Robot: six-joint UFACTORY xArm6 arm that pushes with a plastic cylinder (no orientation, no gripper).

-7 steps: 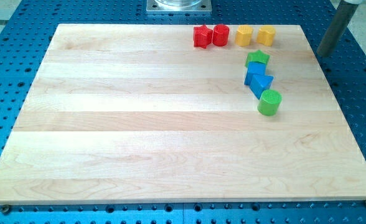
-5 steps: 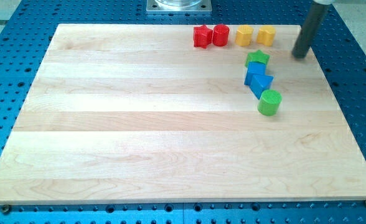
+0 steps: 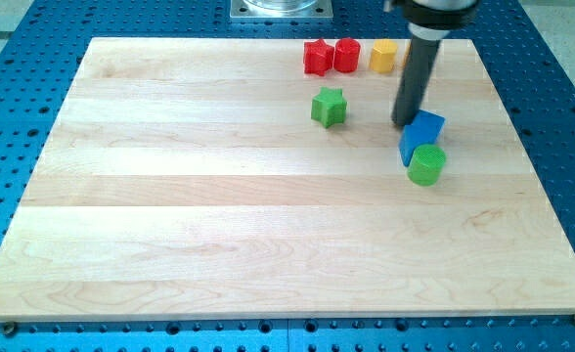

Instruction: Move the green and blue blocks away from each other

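Tip (image 3: pixel 403 122) touches blue block (image 3: pixel 421 133) (ridged green cylinder (image 3: pixel 426 164) adjoining).

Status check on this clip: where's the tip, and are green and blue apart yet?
My tip down at blue block's upper-left edge. Green star well clear to the view's left. Green cylinder touching blue. Not fully separated.

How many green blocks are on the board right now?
2. A green star sits alone left of my tip; a green cylinder touches the blue block at the view's right. None seems hidden behind the rod.
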